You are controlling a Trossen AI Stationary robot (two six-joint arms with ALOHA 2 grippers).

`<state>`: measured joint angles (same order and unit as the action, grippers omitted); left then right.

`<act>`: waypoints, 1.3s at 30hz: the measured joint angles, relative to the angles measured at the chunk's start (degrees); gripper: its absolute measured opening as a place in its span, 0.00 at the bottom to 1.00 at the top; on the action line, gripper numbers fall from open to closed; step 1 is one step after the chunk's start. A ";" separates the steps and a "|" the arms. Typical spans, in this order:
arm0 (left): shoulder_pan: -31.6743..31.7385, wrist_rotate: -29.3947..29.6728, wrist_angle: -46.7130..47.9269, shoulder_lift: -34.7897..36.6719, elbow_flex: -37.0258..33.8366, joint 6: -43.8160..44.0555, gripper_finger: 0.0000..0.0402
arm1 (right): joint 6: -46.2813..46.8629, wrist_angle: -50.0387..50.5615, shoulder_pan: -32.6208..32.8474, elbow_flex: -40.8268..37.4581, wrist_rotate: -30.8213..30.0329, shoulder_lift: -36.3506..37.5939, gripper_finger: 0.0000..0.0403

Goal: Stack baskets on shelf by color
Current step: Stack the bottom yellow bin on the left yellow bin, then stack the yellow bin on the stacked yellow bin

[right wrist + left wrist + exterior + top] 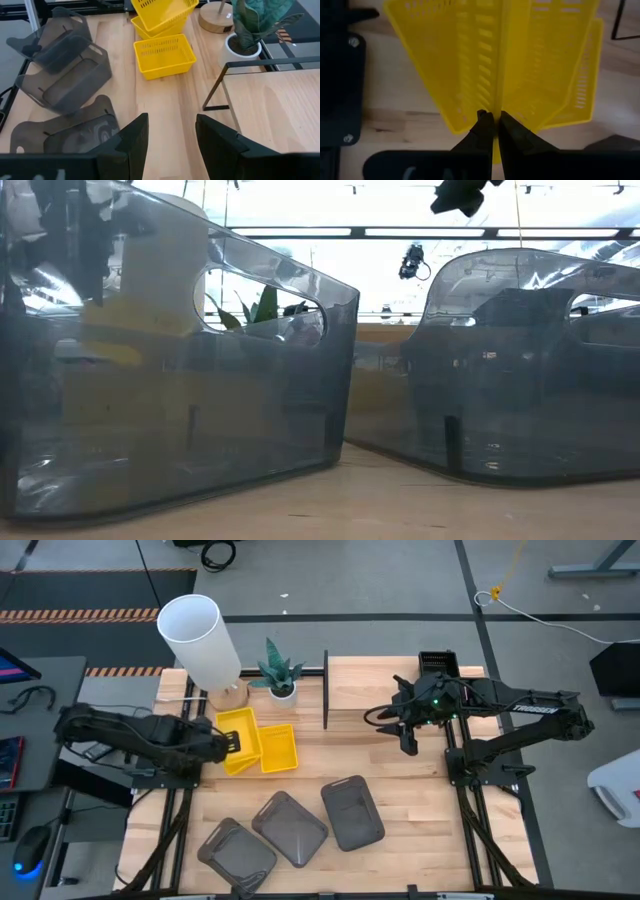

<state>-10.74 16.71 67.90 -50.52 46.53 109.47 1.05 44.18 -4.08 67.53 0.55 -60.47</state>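
My left gripper (232, 744) is shut on a yellow basket (240, 728) near the table's left side. That basket sits tilted over a second yellow basket (149, 29). A third yellow basket (279, 750) stands beside them on the table. Three grey baskets (290, 828) lie along the near edge. A black mesh basket (438, 664) rests at the far right of the shelf (370, 680), a wooden board in a thin black frame. My right gripper (408, 742) hovers open over the shelf's near edge and touches nothing. My left gripper pinches one mesh side wall of the yellow basket at its rim (496, 102), one finger (482, 127) on each face of the wall. It points steeply down, reaching in from the table's left side. The basket is tilted and overlaps the yellow basket beneath it (582, 90).
A tall white cylinder (200, 638) on a wooden base and a small potted plant (279, 670) stand at the far edge, just left of the shelf's black post (326, 690). Bare tabletop lies between the yellow and grey baskets.
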 joint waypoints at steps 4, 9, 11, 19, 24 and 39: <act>-2.61 -0.04 0.80 0.04 -1.11 4.53 0.03 | -1.21 0.02 0.00 0.00 1.04 0.00 0.42; -6.55 -0.42 0.07 0.02 -4.02 11.72 0.03 | -2.19 0.02 0.00 0.00 1.05 0.00 0.42; -7.89 0.39 -1.85 0.03 -5.11 13.49 0.03 | -2.26 0.02 0.00 0.00 1.17 0.00 0.42; -8.92 -3.06 -5.48 -0.09 -7.48 14.58 0.15 | -2.77 0.02 0.00 0.00 2.42 0.00 0.42; -8.91 -6.01 -4.62 -0.07 -7.53 10.59 0.30 | -2.72 0.02 0.00 0.00 3.94 0.00 0.42; -5.02 -1.57 -29.21 -8.30 -4.80 -24.44 0.37 | -2.74 0.00 0.00 0.00 3.50 0.00 0.42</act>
<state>-15.76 15.13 38.70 -58.82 41.74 85.03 -1.69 44.18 -4.08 67.53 4.05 -60.47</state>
